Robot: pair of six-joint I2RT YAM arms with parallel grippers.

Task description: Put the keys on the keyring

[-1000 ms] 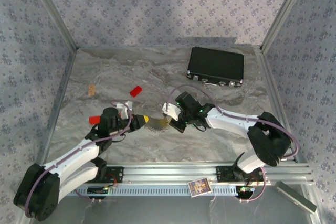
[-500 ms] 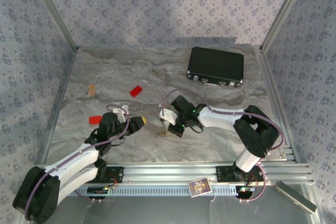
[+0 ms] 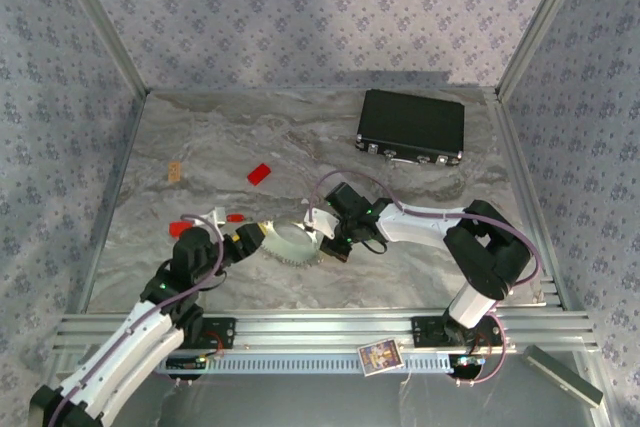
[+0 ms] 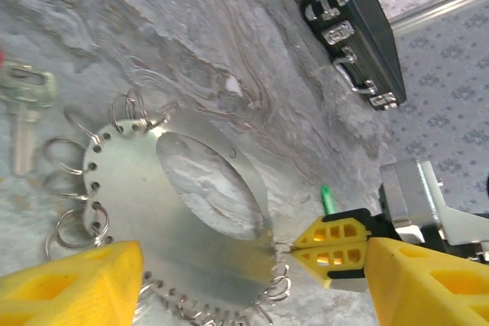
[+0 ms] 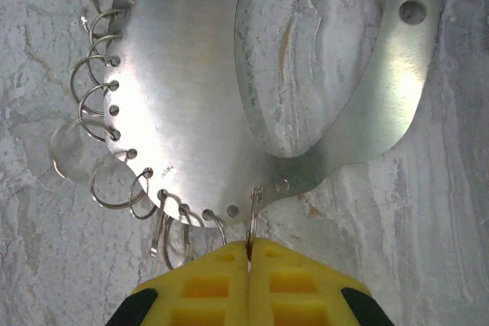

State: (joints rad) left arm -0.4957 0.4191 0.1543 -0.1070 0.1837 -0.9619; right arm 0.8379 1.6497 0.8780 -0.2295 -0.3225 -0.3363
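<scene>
A flat crescent metal plate (image 3: 288,245) lies on the table between my grippers, with several thin silvery keyrings hooked through holes along its edge. My right gripper (image 5: 248,246) is shut on one keyring (image 5: 252,215) at the plate's rim; in the left wrist view the right gripper (image 4: 296,247) shows as closed yellow tips. My left gripper (image 3: 252,237) is open, its yellow fingers (image 4: 69,280) wide apart on either side of the plate (image 4: 153,211). A small key with a pale green head (image 4: 27,89) lies beside the plate. A tiny red piece (image 3: 234,217) sits close by.
A black case (image 3: 411,127) stands at the back right. One red block (image 3: 259,173) lies mid-table and another (image 3: 180,229) by my left arm. A small tan piece (image 3: 175,171) lies at the left. Metal frame posts border both sides.
My left gripper has opened and drawn back to the left, uncovering the plate. My right gripper moved slightly left at first, then stayed shut on the ring.
</scene>
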